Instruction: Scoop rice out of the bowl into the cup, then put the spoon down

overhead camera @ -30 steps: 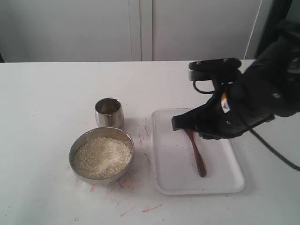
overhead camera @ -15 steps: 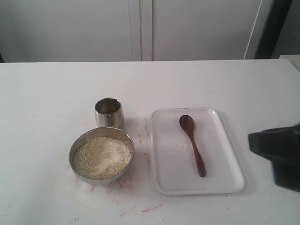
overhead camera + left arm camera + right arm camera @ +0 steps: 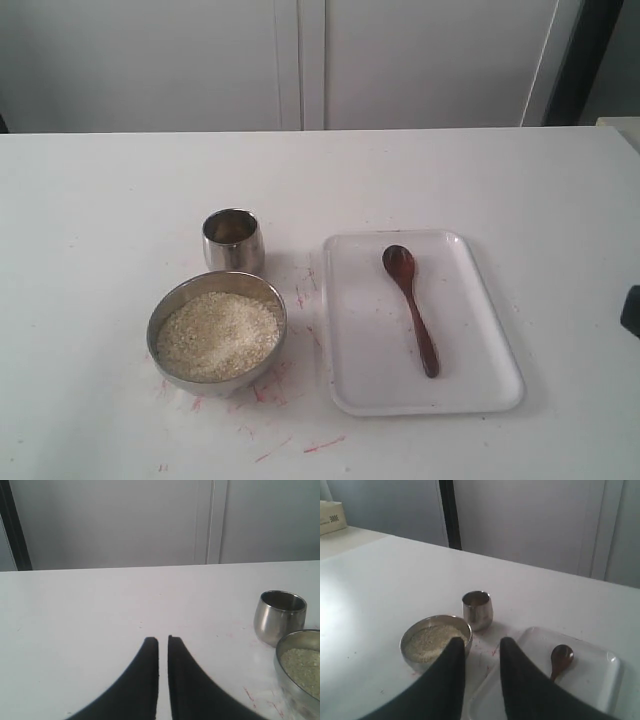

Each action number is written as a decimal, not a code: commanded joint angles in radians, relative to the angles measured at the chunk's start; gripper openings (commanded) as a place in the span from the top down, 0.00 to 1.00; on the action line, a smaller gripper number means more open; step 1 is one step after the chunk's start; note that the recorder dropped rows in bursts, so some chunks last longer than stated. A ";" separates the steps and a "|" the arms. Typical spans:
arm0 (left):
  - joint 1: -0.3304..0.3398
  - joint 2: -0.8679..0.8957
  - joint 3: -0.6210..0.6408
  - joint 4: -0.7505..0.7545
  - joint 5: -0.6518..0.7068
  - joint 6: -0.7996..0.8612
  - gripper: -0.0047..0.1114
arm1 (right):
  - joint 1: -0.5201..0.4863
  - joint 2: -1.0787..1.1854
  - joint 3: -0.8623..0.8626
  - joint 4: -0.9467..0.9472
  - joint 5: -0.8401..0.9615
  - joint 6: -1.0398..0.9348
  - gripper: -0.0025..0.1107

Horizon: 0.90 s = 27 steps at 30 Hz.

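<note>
Resting on the white tray [image 3: 470, 345], the spoon [image 3: 412, 310] lies clear of both claws.
Right claw [image 3: 482, 642], apart and empty, hangs short of the spoon; left claw [image 3: 163, 639], nearly together, holds nothing, away from the cup [image 3: 279, 611].

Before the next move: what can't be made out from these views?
- Cup contents: inside too dark and small in all views to tell.
- Spoon handle: right wrist view, hidden behind the right gripper.
- Bowl: left wrist view, cut by the frame edge.
- Dark shape, exterior view's right edge: mostly cut off.
</note>
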State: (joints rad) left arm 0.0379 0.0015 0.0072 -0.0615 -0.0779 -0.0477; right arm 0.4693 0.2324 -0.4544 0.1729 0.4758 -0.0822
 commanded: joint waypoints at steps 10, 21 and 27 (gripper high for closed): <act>-0.004 -0.001 -0.007 -0.005 -0.005 -0.001 0.84 | -0.017 -0.042 0.062 -0.218 -0.170 -0.018 0.76; -0.004 -0.001 -0.007 -0.005 -0.005 -0.001 0.84 | -0.374 -0.109 0.223 -0.087 -0.307 -0.018 0.76; -0.004 -0.001 -0.007 -0.005 -0.005 -0.001 0.84 | -0.524 -0.126 0.273 -0.087 -0.320 -0.048 0.76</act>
State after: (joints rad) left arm 0.0379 0.0015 0.0072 -0.0615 -0.0779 -0.0477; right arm 0.0045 0.1133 -0.2047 0.0775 0.1811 -0.0970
